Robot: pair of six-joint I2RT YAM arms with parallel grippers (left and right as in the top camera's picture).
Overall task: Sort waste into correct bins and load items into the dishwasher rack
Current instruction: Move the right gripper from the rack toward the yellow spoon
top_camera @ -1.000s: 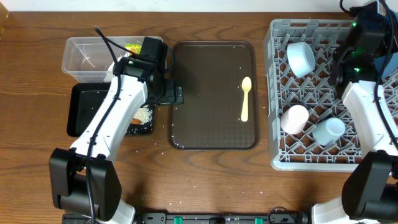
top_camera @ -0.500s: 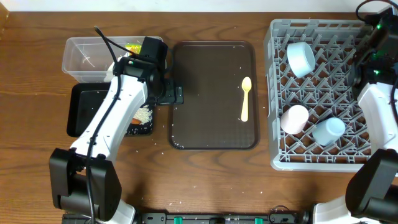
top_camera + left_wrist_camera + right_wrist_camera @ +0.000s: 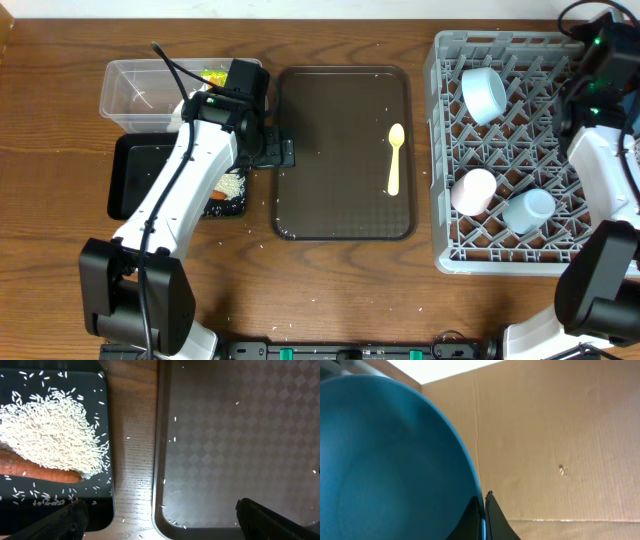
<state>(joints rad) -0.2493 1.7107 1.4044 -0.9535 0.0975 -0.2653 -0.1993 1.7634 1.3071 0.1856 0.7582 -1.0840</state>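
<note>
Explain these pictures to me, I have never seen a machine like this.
Two robot arms at a table. The overhead picture looks down: left arm by the black tray, right arm at the grey rack, which holds a bowl, a pink cup and a small blue cup. A yellow spoon lies on the brown tray. The other pictures come from wrist cameras. Left: rice and a carrot stick in the black tray, jaws open, empty. Right: jaws shut on the rim of a dark blue plate.

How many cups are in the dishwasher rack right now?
2. The pale pink cup lies in the dishwasher rack's near-left part, the small light blue cup just right of it. The right arm covers the right edge, so more may be hidden.
</note>
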